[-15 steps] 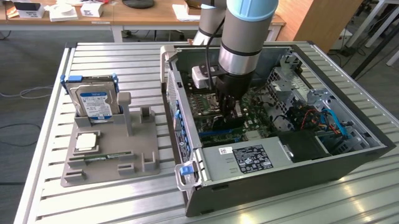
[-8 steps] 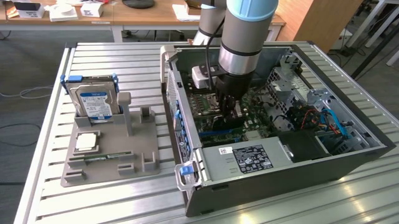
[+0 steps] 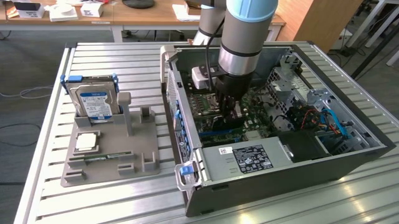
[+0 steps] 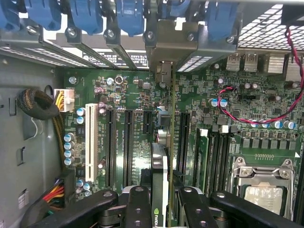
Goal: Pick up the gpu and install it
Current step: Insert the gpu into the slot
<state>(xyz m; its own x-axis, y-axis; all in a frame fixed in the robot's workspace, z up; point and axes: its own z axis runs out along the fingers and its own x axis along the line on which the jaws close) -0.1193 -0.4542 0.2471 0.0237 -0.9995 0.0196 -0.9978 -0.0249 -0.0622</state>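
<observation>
The gripper (image 4: 165, 203) is clamped on the gpu (image 4: 159, 166), with a black finger (image 4: 137, 204) pressed to one face of the card and its partner to the other. The card stands on edge over the motherboard (image 4: 137, 95). It lies parallel to the long black expansion slots (image 4: 127, 147), in the lane between them and the memory slots beside the CPU socket (image 4: 263, 190). Its metal bracket (image 4: 164, 71) reaches the rear wall of the case, just under the row of blue latches (image 4: 128, 14). The card hides its own lower edge, so it cannot be told whether that edge has entered a slot. Judging by this, picking up is done and the installing step is in hand. Seating appears to call for a straight push toward the board, with the card kept square to its slot and the bracket lined up with its opening. In the exterior view the arm reaches down into the open case (image 3: 299, 182), which lies toward the table's (image 3: 112, 205) edge on the exterior view's right. A grey holder (image 3: 112, 154) with a hard drive (image 3: 93, 102) sits well apart, toward the opposite edge.
</observation>
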